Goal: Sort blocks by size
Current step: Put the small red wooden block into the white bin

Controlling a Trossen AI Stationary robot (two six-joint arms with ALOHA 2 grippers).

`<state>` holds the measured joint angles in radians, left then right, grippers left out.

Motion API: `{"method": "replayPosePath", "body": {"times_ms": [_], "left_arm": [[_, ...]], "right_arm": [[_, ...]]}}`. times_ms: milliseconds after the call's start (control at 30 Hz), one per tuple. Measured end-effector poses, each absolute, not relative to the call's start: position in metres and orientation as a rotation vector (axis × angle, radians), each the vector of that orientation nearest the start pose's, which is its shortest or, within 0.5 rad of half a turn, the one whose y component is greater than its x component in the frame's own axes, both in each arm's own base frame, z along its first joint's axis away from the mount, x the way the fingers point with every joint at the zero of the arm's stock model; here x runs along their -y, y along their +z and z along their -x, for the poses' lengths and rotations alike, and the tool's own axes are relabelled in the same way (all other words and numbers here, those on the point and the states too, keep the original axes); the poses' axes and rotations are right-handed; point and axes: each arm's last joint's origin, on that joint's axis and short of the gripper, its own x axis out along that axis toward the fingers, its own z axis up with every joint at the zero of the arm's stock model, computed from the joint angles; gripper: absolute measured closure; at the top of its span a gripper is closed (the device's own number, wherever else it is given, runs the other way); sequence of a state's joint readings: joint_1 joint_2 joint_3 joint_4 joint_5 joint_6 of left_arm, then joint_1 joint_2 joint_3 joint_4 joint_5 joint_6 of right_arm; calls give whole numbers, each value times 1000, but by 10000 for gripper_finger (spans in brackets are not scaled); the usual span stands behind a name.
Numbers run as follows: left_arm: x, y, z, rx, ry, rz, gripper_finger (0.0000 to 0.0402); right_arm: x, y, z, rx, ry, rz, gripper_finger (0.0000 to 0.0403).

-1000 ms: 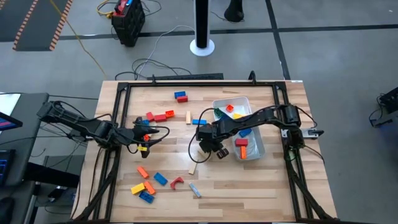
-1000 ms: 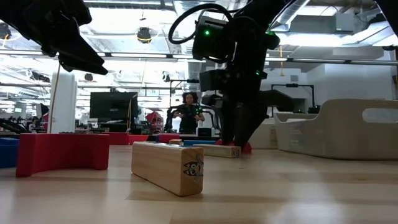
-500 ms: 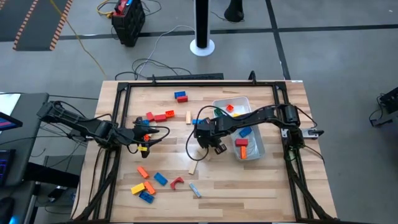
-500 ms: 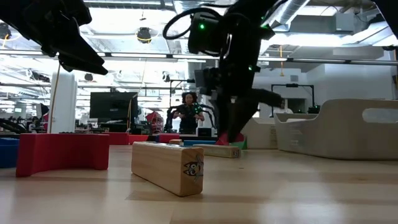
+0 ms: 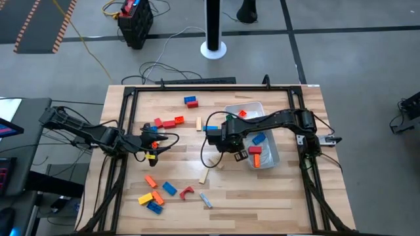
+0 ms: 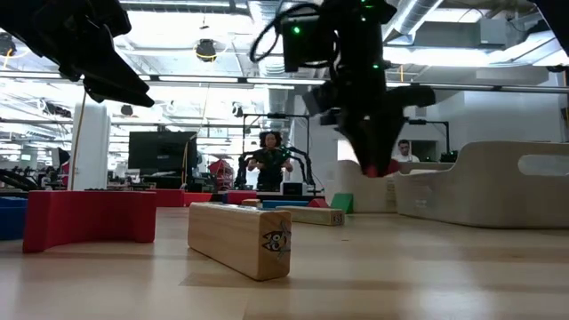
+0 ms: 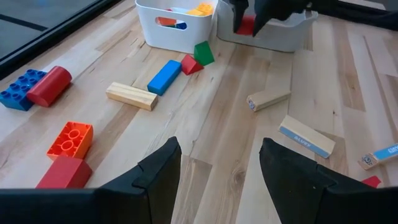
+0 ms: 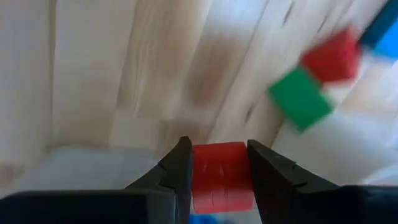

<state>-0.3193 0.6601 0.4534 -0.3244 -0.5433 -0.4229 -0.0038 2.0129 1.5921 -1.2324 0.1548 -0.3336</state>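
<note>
My right gripper is shut on a small red block, lifted above the table beside the near white tub. It also shows in the low view and the left wrist view. My left gripper is open and empty near the table's left side, its fingers apart in its wrist view. Loose blocks lie on the table: a red, orange and blue group, a blue bar, a tan bar and a front-left cluster. My right gripper pinches the red block by two opposite sides between its two fingers. The fingers point down from above. The block is lifted clear of the table, just outside the tub's left wall.
Two white tubs stand side by side at the right and hold several blocks. A green block and a red one lie by the tubs' left walls. A red arch block and a tan block lie near the front edge.
My right gripper has risen from the table with the red block between its fingers and has gone toward the table's right edge, up to the near tub's wall. The block is now lifted clear of the table.
</note>
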Motion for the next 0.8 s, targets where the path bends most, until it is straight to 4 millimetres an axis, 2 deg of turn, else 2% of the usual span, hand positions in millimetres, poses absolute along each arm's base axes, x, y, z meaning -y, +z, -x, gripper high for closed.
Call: {"method": "replayPosePath", "body": {"times_ms": [200,500,667,800], "left_arm": [[31,227,-141,-427,315,190,194],[31,227,-141,-427,316,190,194],[31,227,-141,-426,316,190,194],[31,227,-141,-426,316,191,194]], "right_arm": [[17,205,-372,-1659,35,397,252],[35,234,-363,-1572,-85,378,251],[54,242,-360,-1539,-264,382,250],[73,241,-358,-1524,-380,291,231]]}}
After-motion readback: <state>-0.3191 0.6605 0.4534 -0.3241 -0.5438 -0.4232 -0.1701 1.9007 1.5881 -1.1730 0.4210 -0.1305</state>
